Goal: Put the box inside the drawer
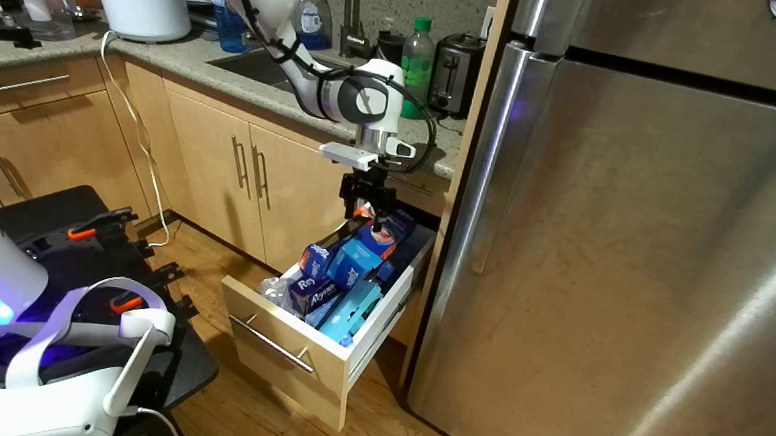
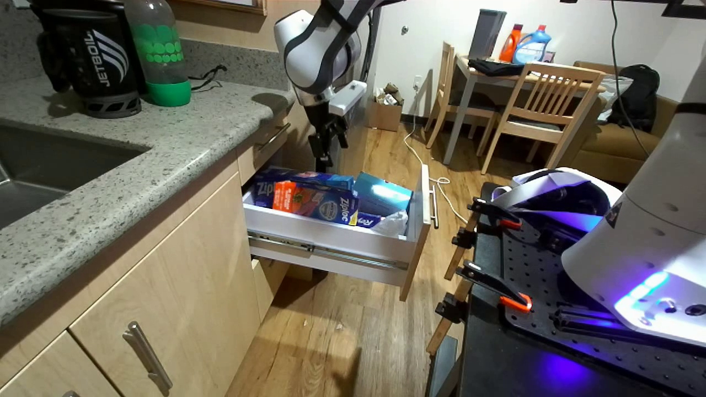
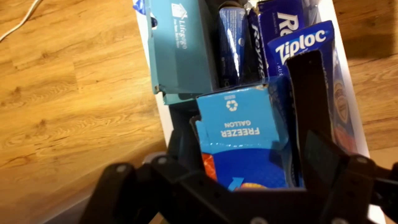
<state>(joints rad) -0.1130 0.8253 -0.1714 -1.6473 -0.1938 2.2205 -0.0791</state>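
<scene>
The drawer (image 1: 289, 381) is pulled open, and its pale side (image 2: 331, 234) and rim (image 3: 344, 74) also show. It holds several blue and teal packages, among them a light-blue freezer-bag box (image 3: 239, 124), a Ziploc box (image 2: 331, 204) with an orange end, and a teal box (image 3: 183, 59). My gripper (image 1: 363, 217) points down over the back part of the drawer, just above the packages; it also shows in an exterior view (image 2: 330, 151). In the wrist view its fingers (image 3: 245, 140) are wide apart, with the freezer-bag box seen below between them. The whitish box is hidden or out of view.
The counter edge (image 2: 182, 171) and a closed upper drawer stand behind my gripper. The steel fridge (image 1: 608, 265) is close beside the drawer. Light-wood cabinet doors (image 1: 223, 175) are on its other side. A black table (image 2: 524, 358) with clamps and a headset faces the drawer front.
</scene>
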